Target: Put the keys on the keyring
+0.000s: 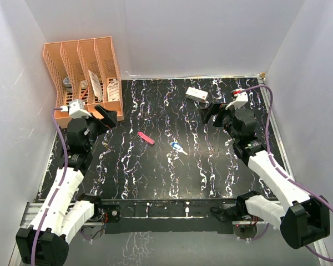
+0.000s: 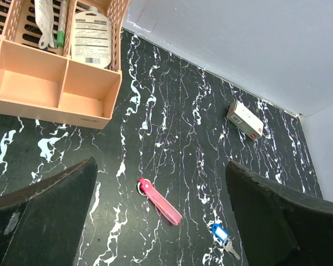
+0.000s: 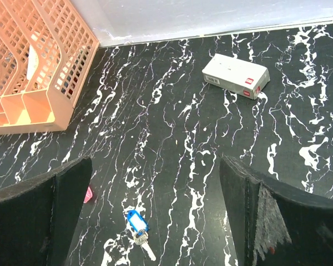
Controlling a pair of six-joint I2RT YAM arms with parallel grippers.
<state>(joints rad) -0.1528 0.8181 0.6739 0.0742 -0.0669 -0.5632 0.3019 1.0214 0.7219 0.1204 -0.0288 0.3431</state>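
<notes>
table (image 1: pixel 155 183): black marble-look top with white veins, everything sits on it
rack (image 1: pixel 83 64): peach plastic slotted file organiser, far left corner
box (image 1: pixel 196 95): white rectangular carton with a red patch, far side, nearer the right gripper (image 1: pixel 215 113)
pink keyring strap: slim magenta one, lying flat mid-table
blue key (image 1: pixel 178 147): blue head, silvery blade, just right of the pink strap, not touching it
keyring (image 2: pixel 141 189): looks like a small ring on one end of the pink strap, honestly too tiny to swear to
what could go wrong: the blue key and the pink strap are thin and lie flat on a slick top, so I reckon a pinch from above could skid one away or only catch its edge. Two grippers meeting mid-table could bump too
left gripper (image 1: pixel 104 119): jaws spread wide, holding nothing, up above the table by the rack
right gripper: same deal, wide apart, empty, touching nothing
</notes>
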